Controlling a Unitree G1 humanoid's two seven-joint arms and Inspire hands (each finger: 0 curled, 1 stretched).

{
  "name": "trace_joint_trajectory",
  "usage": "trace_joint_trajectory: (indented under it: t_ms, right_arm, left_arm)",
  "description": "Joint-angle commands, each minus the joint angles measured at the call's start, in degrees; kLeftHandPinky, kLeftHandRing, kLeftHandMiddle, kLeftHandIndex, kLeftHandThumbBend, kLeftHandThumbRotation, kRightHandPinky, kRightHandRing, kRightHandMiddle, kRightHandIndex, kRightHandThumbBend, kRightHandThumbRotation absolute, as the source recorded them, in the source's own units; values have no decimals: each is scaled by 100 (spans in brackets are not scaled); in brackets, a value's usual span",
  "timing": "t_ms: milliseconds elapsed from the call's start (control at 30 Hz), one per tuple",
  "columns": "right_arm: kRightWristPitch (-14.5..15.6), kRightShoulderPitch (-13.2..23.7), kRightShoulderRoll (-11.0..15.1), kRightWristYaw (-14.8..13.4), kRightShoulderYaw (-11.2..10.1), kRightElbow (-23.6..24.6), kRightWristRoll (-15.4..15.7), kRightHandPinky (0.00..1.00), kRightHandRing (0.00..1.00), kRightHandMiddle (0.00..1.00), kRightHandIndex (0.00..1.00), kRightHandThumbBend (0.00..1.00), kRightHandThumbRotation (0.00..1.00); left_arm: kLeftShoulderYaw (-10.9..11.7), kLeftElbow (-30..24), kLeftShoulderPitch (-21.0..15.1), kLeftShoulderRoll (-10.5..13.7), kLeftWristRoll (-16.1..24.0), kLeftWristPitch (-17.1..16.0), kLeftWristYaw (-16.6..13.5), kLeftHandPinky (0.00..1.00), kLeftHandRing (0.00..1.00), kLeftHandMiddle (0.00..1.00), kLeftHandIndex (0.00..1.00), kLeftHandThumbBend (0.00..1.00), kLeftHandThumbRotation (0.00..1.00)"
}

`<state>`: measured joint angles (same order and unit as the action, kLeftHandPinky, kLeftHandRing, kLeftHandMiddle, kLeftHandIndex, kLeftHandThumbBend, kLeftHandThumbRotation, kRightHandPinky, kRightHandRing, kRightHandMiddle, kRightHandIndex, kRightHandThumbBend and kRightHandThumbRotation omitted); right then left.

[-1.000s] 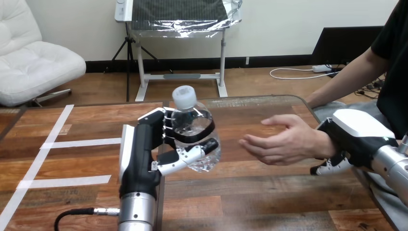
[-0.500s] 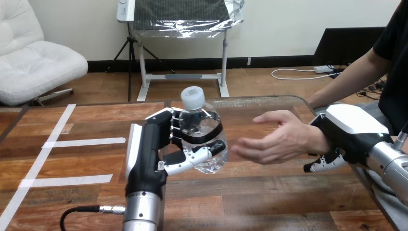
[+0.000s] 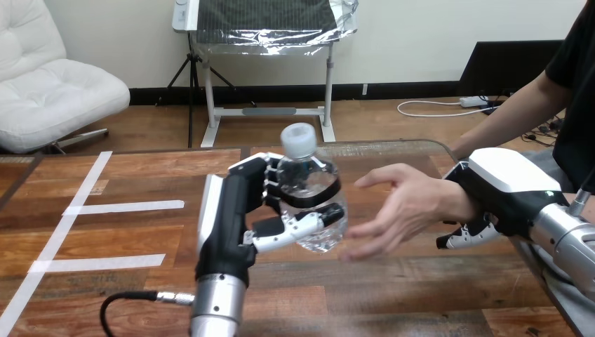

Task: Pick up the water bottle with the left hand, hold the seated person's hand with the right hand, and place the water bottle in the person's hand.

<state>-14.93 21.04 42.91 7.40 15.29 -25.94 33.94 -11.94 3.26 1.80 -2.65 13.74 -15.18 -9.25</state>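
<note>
Seen from the head: grips the water bottle (image 3: 312, 179) in the left hand (image 3: 228, 217), with fingers curled behind it and the thumb hooked across its lower front. Holds it upright, white cap (image 3: 298, 137) on top, lifted clear of the table (image 3: 421, 295). Just right of that hand, meets the person's hand (image 3: 400, 207), open, palm turned toward the bottle, fingertips right beside the bottle's lower side; cannot tell whether touching. Clasps the person's wrist (image 3: 449, 203) with the right hand (image 3: 502, 186), white shell over the wrist and fingers (image 3: 459, 239) curled in underneath. Below both hands, shows dark wooden planks, with a seam (image 3: 240, 151) running away from the left hand toward the far edge. Well to the left of the left hand, bears two short white tape strips (image 3: 126, 206) lying crosswise. Joins both to a longer strip (image 3: 63, 217) slanting along the table's left part.
</note>
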Motion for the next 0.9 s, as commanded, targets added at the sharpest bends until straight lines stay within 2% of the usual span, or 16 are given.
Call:
trace_joint_trajectory:
  t_ms: [0,367,467,867]
  right_arm:
    - [106,142,162,-155,-343,128,-44,18,23,29,33,76,0]
    - [137,112,156,-147,-328,278,7,17,22,29,33,75,0]
    - [59,114,160,-203,-322,261,19,17,22,29,33,76,0]
    - [189,113,113,-140,-288,362,106,16,22,29,32,74,0]
  left_arm:
    - [-116,-201,-596,-343,-90,-140,12,33,38,42,46,66,0]
    - [-272,-170,-692,-375,-45,-105,-23,34,37,42,46,67,0]
    - [-320,-164,-720,-369,-34,-108,-16,34,37,42,46,67,0]
    - [-490,-123,-824,-438,-42,-98,-35,35,38,42,46,68,0]
